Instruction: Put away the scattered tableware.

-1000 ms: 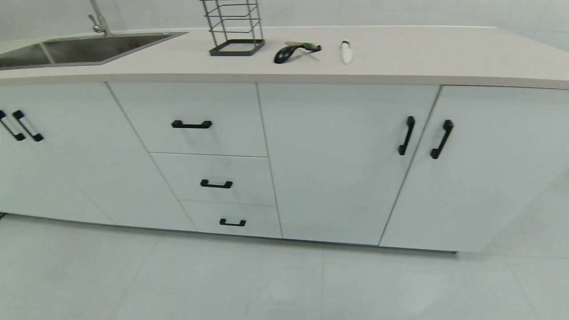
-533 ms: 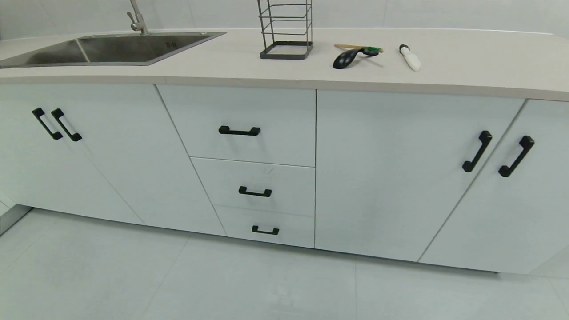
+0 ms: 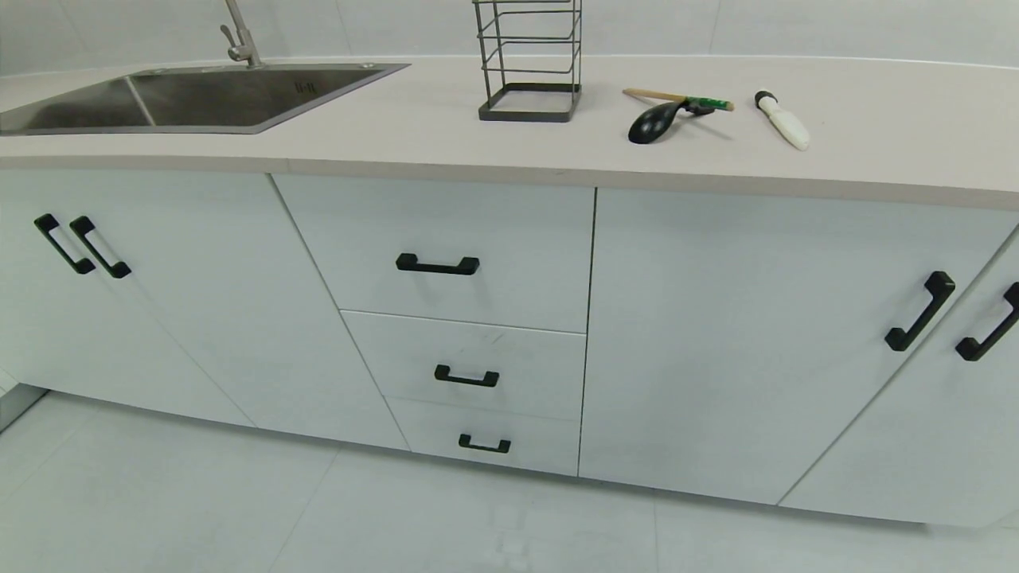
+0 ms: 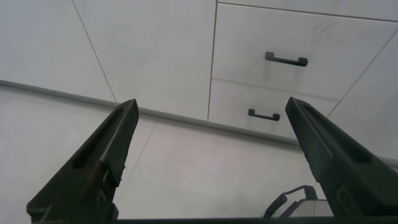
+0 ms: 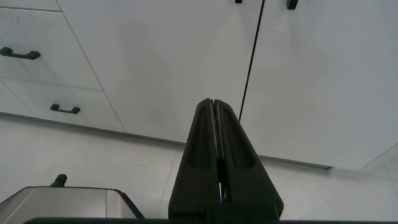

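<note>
On the beige countertop (image 3: 446,151) lie a black spoon (image 3: 657,123), a wooden stick with a green band (image 3: 677,98) across its handle, and a white utensil with a black tip (image 3: 783,121) to their right. A black wire rack (image 3: 530,60) stands left of them. My left gripper (image 4: 211,112) is open, low before the drawers, with nothing between its fingers. My right gripper (image 5: 215,109) is shut and empty, low before the cabinet doors.
A steel sink (image 3: 191,91) with a tap (image 3: 237,36) is set in the counter at the left. Below are three drawers with black handles (image 3: 438,265) and cabinet doors with black handles (image 3: 919,311). Pale tiled floor (image 3: 239,509) lies in front.
The whole head view has shifted: the counter now sits lower and further right in the picture and looks nearer. The tableware itself has not moved on the counter.
</note>
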Motion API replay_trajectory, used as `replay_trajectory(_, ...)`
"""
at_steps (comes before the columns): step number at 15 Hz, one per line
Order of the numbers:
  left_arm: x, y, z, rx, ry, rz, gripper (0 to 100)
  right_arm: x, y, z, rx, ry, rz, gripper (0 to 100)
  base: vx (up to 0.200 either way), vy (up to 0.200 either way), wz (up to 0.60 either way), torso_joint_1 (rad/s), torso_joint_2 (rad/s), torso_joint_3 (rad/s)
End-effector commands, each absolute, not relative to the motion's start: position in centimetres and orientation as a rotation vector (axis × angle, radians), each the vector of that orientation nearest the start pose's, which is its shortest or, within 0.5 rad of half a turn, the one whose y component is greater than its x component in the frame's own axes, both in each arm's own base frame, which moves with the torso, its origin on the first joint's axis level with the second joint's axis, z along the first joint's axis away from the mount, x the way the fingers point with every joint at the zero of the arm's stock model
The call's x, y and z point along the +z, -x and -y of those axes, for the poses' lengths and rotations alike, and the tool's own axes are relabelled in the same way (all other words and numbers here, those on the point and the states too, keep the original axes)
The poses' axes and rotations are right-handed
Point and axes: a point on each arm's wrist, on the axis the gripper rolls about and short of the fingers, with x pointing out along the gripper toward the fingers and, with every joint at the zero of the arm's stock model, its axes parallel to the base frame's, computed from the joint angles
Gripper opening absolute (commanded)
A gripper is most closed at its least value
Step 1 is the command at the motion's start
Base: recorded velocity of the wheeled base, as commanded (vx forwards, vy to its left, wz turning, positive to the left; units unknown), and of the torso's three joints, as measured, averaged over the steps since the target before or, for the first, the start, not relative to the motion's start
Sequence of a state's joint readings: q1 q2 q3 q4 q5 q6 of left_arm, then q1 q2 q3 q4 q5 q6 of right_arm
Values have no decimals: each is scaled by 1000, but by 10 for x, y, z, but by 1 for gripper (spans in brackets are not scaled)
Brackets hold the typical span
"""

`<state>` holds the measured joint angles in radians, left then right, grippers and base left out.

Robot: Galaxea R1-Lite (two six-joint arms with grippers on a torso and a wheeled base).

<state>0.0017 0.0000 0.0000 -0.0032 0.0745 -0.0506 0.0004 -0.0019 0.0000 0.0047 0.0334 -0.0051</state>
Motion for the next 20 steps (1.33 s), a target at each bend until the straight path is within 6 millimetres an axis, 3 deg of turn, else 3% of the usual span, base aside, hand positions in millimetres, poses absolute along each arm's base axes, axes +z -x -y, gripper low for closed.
replay_trajectory(1,76,23,-2,77,51,7,100,75,23,-1,34,6,-4,0,0,0,0,0,0,0)
replay_trajectory(16,76,23,-2,72,48,9,100,75,23,-1,34,6,-4,0,13,0,0,0,0,0)
replay_trajectory(17,81,23,-1,59,33,39,100,75,23,-1,34,6,-4,0,0,0,0,0,0,0)
replay_trajectory(19,125,33,3,-105,-74,198,100,75,23,-1,35,6,-4,0,0,0,0,0,0,0)
replay_trajectory(20,132,32,3,-108,-102,183,100,75,23,-1,35,6,-4,0,0,0,0,0,0,0)
